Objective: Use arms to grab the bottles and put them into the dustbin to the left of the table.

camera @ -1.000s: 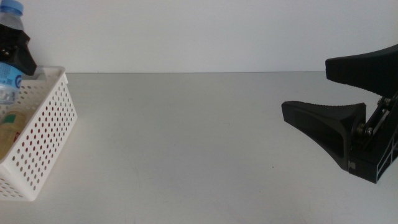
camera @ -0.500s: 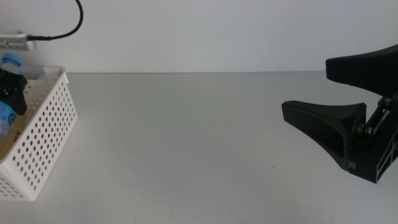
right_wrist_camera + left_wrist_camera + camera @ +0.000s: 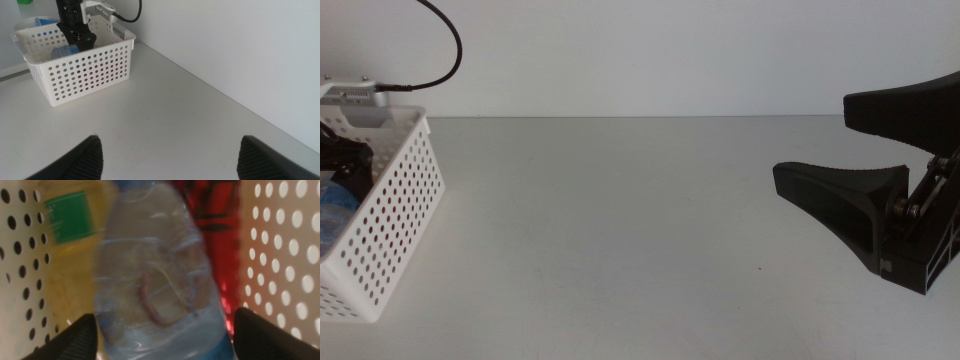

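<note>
Currently I have the left gripper (image 3: 342, 165) lowered inside the dustbin (image 3: 395, 215), at the far left edge of the middle view. In the left wrist view the clear water bottle (image 3: 157, 280) fills the centre of the frame, between the two jaws at the bottom corners. The jaws stand apart on either side of the bottle; they are opening to let it go. The bottle sits low in the dustbin, so I judge that the gripper is this deep in order to set it down rather than drop it from above.

Beneath the water bottle I see the yellow tea bottle (image 3: 70, 240) at the upper left of the left wrist view and the red can (image 3: 215, 225) at the upper right. Both lie on the dustbin floor between the perforated walls. By my judgement this is the last of the three bottles.

From the right wrist view, the left arm (image 3: 74, 20) drops nearly vertically into the dustbin at the upper left of the frame, its cable looping behind it.

The right gripper (image 3: 875, 190) waits at the right edge of the middle view, jaws spread wide, holding nothing, above the bare table (image 3: 620, 230).
</note>
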Available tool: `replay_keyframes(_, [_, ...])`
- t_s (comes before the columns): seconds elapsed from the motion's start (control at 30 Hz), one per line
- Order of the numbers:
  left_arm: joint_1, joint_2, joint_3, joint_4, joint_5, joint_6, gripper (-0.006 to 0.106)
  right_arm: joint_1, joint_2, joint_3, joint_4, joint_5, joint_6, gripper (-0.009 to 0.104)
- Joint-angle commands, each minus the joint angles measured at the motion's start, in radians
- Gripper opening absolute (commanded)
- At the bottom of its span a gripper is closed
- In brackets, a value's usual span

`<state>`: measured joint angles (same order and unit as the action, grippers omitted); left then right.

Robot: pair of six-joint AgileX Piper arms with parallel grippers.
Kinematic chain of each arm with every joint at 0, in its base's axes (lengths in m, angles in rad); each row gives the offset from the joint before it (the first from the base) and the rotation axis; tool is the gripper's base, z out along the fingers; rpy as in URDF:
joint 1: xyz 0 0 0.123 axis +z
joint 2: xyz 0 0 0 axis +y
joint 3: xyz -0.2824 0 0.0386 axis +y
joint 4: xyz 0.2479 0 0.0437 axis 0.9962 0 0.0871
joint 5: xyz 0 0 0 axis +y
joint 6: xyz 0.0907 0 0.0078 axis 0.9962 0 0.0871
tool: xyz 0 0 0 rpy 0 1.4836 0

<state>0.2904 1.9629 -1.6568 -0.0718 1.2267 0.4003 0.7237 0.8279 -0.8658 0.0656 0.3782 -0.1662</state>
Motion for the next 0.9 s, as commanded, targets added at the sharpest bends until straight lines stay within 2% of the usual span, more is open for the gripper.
replay_keyframes(0.0, [-0.001,-0.063,-0.028,-0.005,0.092,-0.016,0.094,0.003,-0.005,-0.033,-0.008,-0.078,-0.008,0.087])
replay_keyframes(0.13, [-0.001,-0.086,-0.028,-0.008,0.091,-0.072,0.094,0.003,-0.005,-0.033,-0.008,-0.078,-0.008,0.087])
replay_keyframes(0.3, [-0.014,-0.163,-0.021,-0.075,0.089,-0.088,0.094,0.003,-0.005,-0.033,-0.008,-0.078,-0.008,0.087])
replay_keyframes(0.37, [-0.037,-0.219,-0.001,-0.068,0.066,-0.088,0.094,0.003,-0.005,-0.033,-0.008,-0.078,-0.008,0.087])
replay_keyframes(0.57, [-0.12,-0.431,0.127,-0.111,-0.182,-0.092,0.094,0.003,-0.005,-0.033,-0.008,-0.078,-0.008,0.087])
replay_keyframes(0.87, [-0.24,-0.702,0.328,-0.098,-0.446,-0.064,0.094,0.003,-0.005,-0.033,-0.008,-0.078,-0.008,0.087])
